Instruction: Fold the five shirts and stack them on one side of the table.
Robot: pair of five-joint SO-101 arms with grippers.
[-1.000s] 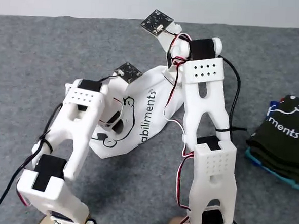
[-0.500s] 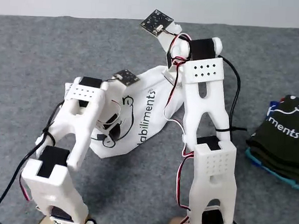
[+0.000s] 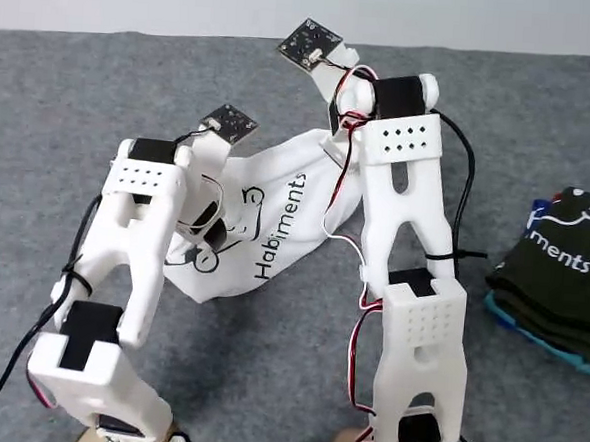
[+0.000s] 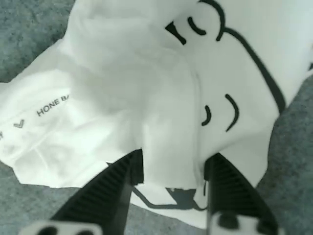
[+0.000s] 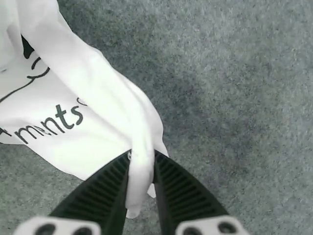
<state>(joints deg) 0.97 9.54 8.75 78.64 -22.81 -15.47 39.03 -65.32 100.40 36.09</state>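
Right gripper (image 5: 141, 159) is clamped shut on a thin fold at the edge of the white cotton shirt with black lettering and a line-drawn cartoon face (image 3: 242, 263), pinching it well above the grey felt-like table surface (image 3: 83, 88). Left gripper (image 4: 171, 169) has its jaws standing wider, with a thick bunch of the same shirt filling the gap, so it appears to be holding that bunch. In the high view the shirt lies rumpled and partly spread in the middle of the table, between the two arms, with one end raised toward the right arm's wrist.

At the right edge of the table sits a neat stack of folded shirts (image 3: 562, 272), a dark green one on top and a turquoise one at the bottom; how many lie between I cannot count. I judge the task to be well along: the stack is built, and the white shirt is not yet folded or placed on it.
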